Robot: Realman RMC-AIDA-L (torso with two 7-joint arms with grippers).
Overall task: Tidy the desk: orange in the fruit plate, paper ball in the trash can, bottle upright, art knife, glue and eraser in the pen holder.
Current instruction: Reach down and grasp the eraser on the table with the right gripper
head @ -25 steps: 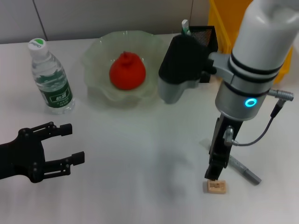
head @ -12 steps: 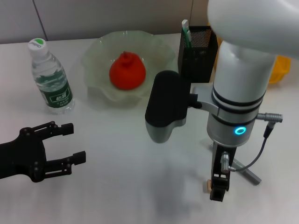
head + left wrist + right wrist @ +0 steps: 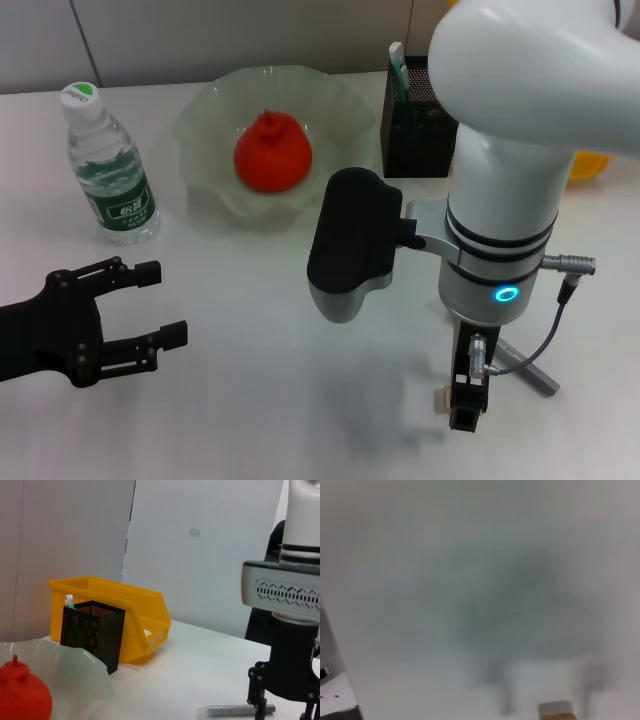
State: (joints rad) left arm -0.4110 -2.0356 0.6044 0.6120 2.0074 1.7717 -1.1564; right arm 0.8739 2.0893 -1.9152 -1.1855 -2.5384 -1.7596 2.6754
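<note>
Orange [image 3: 272, 152] sits in the fruit plate [image 3: 215, 105]; bottle [image 3: 107, 170] stands upright. Your right gripper [image 3: 464, 412] covers the eraser [image 3: 440, 400], grip state indeterminable. Left gripper [image 3: 150, 305] idles, released.

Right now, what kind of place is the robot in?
Probably a desk or work table set up for tidying practice: a white tabletop with a black mesh pen holder, a water bottle and a yellow trash can.
</note>
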